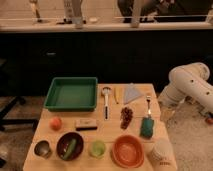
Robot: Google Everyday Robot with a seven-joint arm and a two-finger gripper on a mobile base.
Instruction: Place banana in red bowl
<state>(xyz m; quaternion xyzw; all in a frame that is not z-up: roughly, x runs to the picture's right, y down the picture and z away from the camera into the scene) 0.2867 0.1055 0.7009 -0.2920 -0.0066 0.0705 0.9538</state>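
Note:
The banana point(116, 94), small and pale yellow, lies on the wooden table point(107, 134) between the metal spoon point(106, 101) and a grey folded cloth point(132, 93). The red bowl point(128, 151) sits at the table's front edge, right of centre, with nothing in it. My white arm point(187, 84) reaches in from the right. Its gripper point(167, 113) hangs open beside the table's right edge, well right of the banana, and holds nothing.
A green tray point(72, 93) stands at the back left. Also on the table are a fork point(148, 102), grapes point(127, 116), a teal sponge point(146, 127), a white cup point(161, 152), a green cup point(97, 148), a maroon bowl point(70, 145) with a green vegetable, a metal cup point(43, 148) and an orange fruit point(56, 123).

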